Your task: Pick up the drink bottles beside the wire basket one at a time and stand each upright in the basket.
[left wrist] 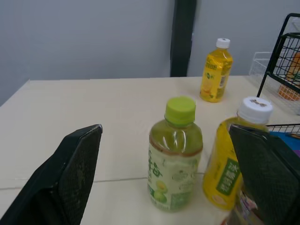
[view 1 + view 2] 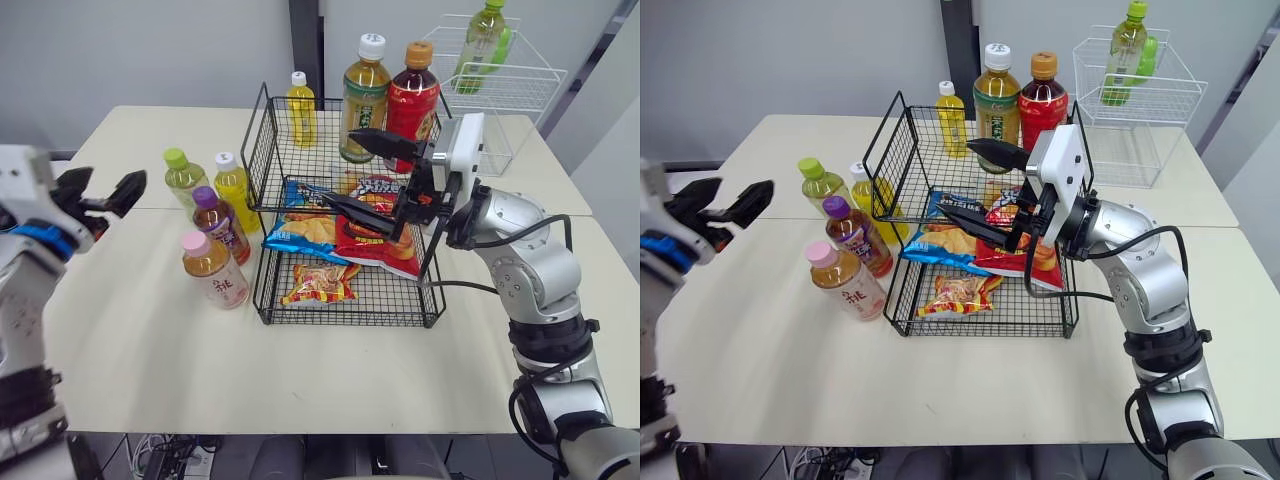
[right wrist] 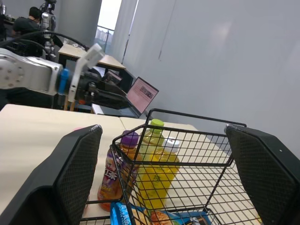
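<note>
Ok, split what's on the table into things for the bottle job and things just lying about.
Job: black wire basket; green-cap bottle, white-cap bottle, purple-cap bottle, pink-cap bottle beside it; possibly three more bottles at its back.
Lying about: snack packets in the basket; white wire basket holding a green bottle.

A black wire basket (image 2: 262, 150) with two tiers stands mid-desk. Just left of it four bottles stand upright in a tight cluster on the desk (image 2: 140, 330). The green-capped bottle (image 2: 184, 176) of pale green drink is farthest. The white-capped yellow bottle (image 2: 234, 188) is right of it, by the basket wall. The purple-capped bottle (image 2: 220, 222) is nearer, and the pink-capped bottle (image 2: 213, 268) of amber tea is nearest. A small yellow bottle (image 1: 215, 70) stands upright on the desk behind the basket.
</note>
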Tool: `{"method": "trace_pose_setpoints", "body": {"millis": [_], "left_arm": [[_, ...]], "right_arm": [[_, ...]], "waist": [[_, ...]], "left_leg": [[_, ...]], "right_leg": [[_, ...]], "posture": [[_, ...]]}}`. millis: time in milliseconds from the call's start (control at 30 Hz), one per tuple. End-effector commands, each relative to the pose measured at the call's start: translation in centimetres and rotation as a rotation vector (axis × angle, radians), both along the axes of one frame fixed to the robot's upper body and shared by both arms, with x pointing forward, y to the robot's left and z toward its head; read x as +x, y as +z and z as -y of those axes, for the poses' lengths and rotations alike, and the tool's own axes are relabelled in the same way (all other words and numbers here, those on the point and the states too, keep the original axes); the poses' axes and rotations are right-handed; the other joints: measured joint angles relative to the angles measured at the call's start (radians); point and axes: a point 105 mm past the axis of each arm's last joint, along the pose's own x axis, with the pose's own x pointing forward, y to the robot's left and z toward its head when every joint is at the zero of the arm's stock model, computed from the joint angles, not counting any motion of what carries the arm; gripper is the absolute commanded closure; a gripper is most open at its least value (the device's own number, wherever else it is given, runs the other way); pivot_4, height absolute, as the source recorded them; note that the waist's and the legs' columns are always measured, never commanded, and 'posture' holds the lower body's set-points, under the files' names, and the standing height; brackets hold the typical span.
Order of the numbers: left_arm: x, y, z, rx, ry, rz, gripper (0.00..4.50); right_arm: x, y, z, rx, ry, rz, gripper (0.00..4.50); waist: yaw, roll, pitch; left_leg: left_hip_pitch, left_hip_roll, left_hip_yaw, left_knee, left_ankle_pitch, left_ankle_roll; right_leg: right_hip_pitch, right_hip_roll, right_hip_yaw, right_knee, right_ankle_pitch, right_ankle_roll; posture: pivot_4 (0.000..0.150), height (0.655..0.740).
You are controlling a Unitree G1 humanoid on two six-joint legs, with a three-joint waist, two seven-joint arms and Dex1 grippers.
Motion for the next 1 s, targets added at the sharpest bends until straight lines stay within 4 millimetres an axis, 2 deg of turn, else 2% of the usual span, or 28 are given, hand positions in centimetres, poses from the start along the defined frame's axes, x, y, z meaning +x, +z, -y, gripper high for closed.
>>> {"method": "trace_pose_setpoints", "body": {"millis": [33, 233, 433, 667, 800, 1000], "left_arm": [[2.3, 0.6, 1.1, 0.042, -0.023, 0.032, 0.02], [5.7, 0.2, 2.5, 0.067, -0.041, 0.013, 0.02], [7.9, 0.2, 2.1, 0.062, 0.027, 0.007, 0.02], [8.7, -0.1, 2.2, 0.049, 0.029, 0.001, 0.02], [8.8, -0.4, 2.2, 0.041, 0.018, -0.012, 0.87], [8.8, -0.9, 1.9, 0.049, 0.027, -0.026, 2.84]], "right_arm": [[-0.6, 1.0, 0.6, 0.017, -0.03, 0.048, 0.0], [-0.8, 1.3, 0.9, 0.018, -0.065, 0.06, 0.0], [-0.9, 1.3, 1.2, 0.014, -0.089, 0.058, 0.0], [-1.1, 1.3, 1.3, 0.013, -0.102, 0.058, 0.0], [-1.1, 1.4, 1.3, 0.015, -0.105, 0.057, 0.0], [-1.0, 1.4, 1.3, 0.016, -0.108, 0.053, 0.0]], "waist": [[0.0, 0.0, 0.0], [-0.003, 0.0, 0.0], [-0.003, 0.0, 0.0], [-0.004, 0.0, 0.0], [-0.003, 0.0, 0.0], [-0.003, 0.0, 0.0]], "left_leg": [[0.0, 0.0, 0.0, 0.0, 0.0, 0.0], [-0.001, -0.001, 0.0, 0.0, 0.0, 0.0], [-0.002, 0.0, 0.0, 0.0, 0.0, 0.0], [-0.002, -0.001, 0.0, 0.0, 0.0, 0.0], [-0.002, -0.001, -0.001, 0.0, 0.0, 0.0], [-0.002, -0.001, -0.001, 0.0, 0.0, 0.0]], "right_leg": [[0.0, 0.0, 0.0, 0.0, 0.0, 0.0], [-0.001, -0.001, 0.0, 0.0, 0.0, 0.0], [-0.002, -0.001, 0.0, 0.001, 0.0, 0.0], [-0.002, -0.001, -0.001, 0.001, 0.0, 0.001], [-0.002, -0.001, -0.001, 0.001, 0.0, 0.001], [-0.002, -0.001, -0.001, 0.001, 0.0, 0.001]], "posture": [[0.15, 0.74], [0.15, 0.74], [0.15, 0.74], [0.15, 0.74], [0.15, 0.74], [0.15, 0.74]]}}
